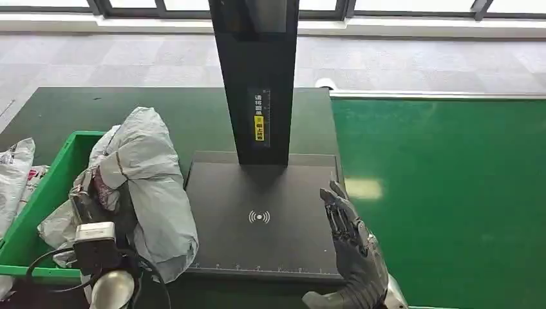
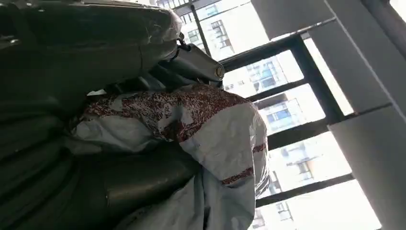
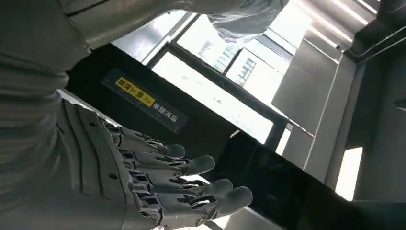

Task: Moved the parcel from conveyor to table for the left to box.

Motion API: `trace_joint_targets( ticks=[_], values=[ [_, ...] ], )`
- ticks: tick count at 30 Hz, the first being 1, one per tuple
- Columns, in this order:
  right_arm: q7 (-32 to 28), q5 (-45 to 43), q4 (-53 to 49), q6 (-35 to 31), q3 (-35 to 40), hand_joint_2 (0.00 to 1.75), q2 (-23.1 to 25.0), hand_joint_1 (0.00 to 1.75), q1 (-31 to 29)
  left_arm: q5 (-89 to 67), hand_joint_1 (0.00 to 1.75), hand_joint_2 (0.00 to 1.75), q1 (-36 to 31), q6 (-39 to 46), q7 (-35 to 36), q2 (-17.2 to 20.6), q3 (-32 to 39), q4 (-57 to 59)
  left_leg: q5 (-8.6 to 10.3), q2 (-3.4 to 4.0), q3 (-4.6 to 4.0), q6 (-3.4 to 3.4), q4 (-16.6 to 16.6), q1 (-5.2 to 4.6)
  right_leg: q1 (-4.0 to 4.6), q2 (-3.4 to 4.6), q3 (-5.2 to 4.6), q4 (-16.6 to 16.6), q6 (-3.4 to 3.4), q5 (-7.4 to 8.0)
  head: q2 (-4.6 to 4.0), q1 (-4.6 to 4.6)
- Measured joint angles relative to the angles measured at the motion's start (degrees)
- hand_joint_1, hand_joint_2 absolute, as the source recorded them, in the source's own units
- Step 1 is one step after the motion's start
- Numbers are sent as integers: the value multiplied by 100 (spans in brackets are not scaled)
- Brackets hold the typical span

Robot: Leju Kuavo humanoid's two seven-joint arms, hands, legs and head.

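My left hand [image 1: 90,199] grips a crumpled grey plastic parcel [image 1: 145,187] and holds it up between the green box [image 1: 45,199] and the black scanner base [image 1: 264,212]. In the left wrist view the parcel [image 2: 210,139], with a red speckled patch, is clamped between the thick thumb and the dark fingers [image 2: 134,177]. My right hand [image 1: 351,241] hangs open at the scanner base's right edge, fingers straight and holding nothing. The right wrist view shows those fingers [image 3: 191,187] stretched out beside the scanner's black post [image 3: 158,108]. The green conveyor [image 1: 444,193] lies to the right.
The scanner's black post [image 1: 257,77] rises from the middle of the dark table [image 1: 193,116]. More grey bags [image 1: 16,174] lie in and beside the green box at the left. Grey floor and a window sill run along the back.
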Motion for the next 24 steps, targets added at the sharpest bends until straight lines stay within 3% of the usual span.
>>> trace_joint_targets(
  ticks=[4,12,20,24],
  values=[
    [0,59,-79,20,0,175,40,0,78,907,175,175,60,-18,-327,0,364,-359,0,1,-2,0,0,0,0,1,-2,0,0,0,0,0],
    [0,105,-175,55,-31,175,105,0,134,1145,175,175,94,17,-514,0,947,-654,2,-1,32,-1,0,1,1,0,-3,1,0,0,0,0],
    [2,155,-221,142,-90,175,147,0,144,1217,175,175,-96,138,-407,33,1461,-433,2,0,34,-1,1,1,1,1,-1,1,0,1,0,0],
    [15,210,-249,151,-103,175,147,0,128,858,175,175,-417,131,33,166,1708,66,4,-4,36,-2,1,1,2,-2,0,1,0,1,0,0]
  ],
)
